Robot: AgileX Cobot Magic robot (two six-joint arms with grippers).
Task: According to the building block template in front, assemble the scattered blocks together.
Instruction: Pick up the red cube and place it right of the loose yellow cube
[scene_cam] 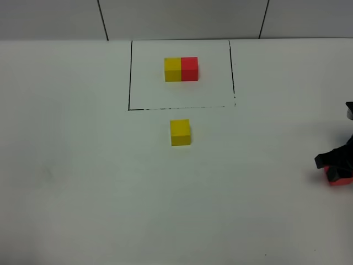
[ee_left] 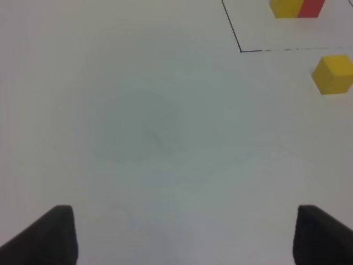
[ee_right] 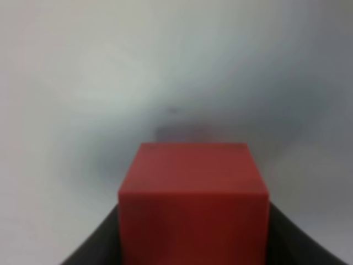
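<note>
**Red cube clamped at the desk's right edge, yellow cube loose below the template**

Exterior high view: the white desk [scene_cam: 83, 176] carries the building block template [scene_cam: 181, 69] at the far middle. It is a thin black-lined rectangle with a joined pair of cubes inside, yellow on the left and red on the right. Just outside the rectangle's near line sits the loose yellow cube [scene_cam: 180, 132], flat on the desk and apart from everything else. At the far right edge of the view, the right fingers [scene_cam: 331, 160] are down at the desk surface. The red cube [scene_cam: 341, 180] shows between them, partly cut off by the frame edge. It is well apart from the yellow cube and the template.

Left wrist view: the left fingers [ee_left: 47, 237] stand wide apart over bare desk with nothing between them. The yellow cube [ee_left: 332, 74] and a corner of the template [ee_left: 298, 6] lie well away from them.

Right wrist view: the right fingers [ee_right: 94, 251] are clamped on the red cube [ee_right: 193, 204]. The dark pads press both of its sides, and the cube fills the gap between them.
</note>
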